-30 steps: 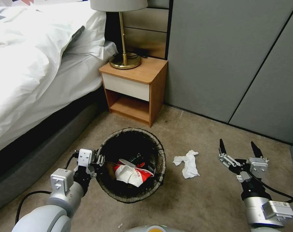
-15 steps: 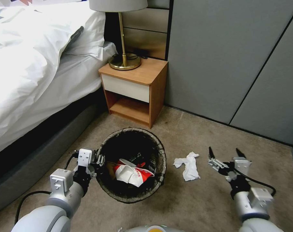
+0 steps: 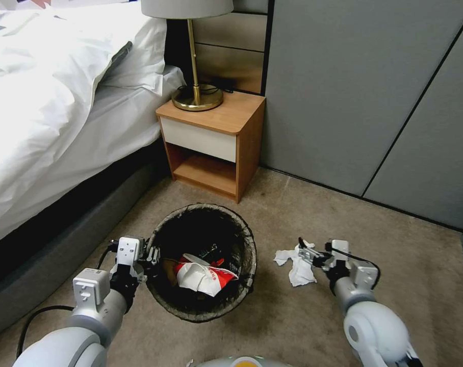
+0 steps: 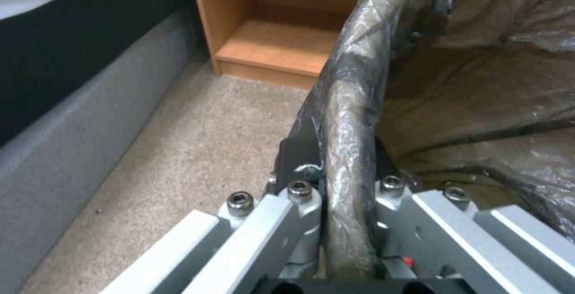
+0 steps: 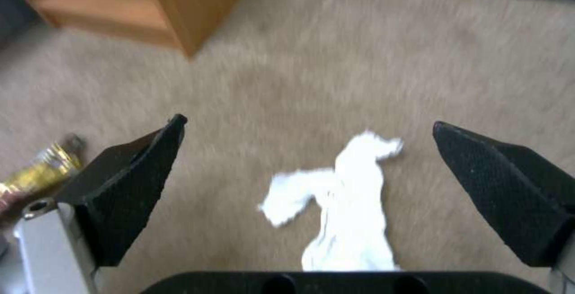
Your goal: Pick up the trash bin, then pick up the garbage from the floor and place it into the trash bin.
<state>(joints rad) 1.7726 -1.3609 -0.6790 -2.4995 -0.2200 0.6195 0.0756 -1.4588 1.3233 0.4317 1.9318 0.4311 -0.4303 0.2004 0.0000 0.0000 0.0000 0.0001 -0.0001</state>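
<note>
- The left gripper [image 3: 151, 253] is pinched on the near-left rim of the trash bin [image 3: 244, 265]; in the left wrist view its two metal fingers [image 4: 298, 195] sit one on each side of the bag-wrapped rim, with four hex bolts showing along their tops.
- That rim is a smooth rounded bar under crinkled, glossy dark plastic, the bag [image 4: 479, 91] sagging in soft folds inside the bin.
- The bin is one round tub held up off the carpet [image 3: 292, 316] just before the nightstand [image 3: 211, 142]. Inside it lies a crumpled red-and-white paper carton [image 3: 203, 277] over darker scraps that cannot be told apart.
- The right gripper [image 3: 305, 249] hangs low over the tissue [image 3: 299, 267], its two black, finely textured wedge fingertips [image 5: 138, 181] spread wide with the tissue lying between them and nothing held.
- The tissue is a single crumpled white piece, soft and twisted, flat on the carpet just right of the bin and apart from it.
- One shiny gold-yellow wrapper [image 5: 42, 172] lies at the edge of the right wrist view.
- The carpet is short, matted and beige.
- The nightstand is smooth orange-brown wood with one white drawer front and one open shelf; one brass lamp [image 3: 196, 97] stands on it, beside the bed [image 3: 53, 102] with its rumpled white linen.
</note>
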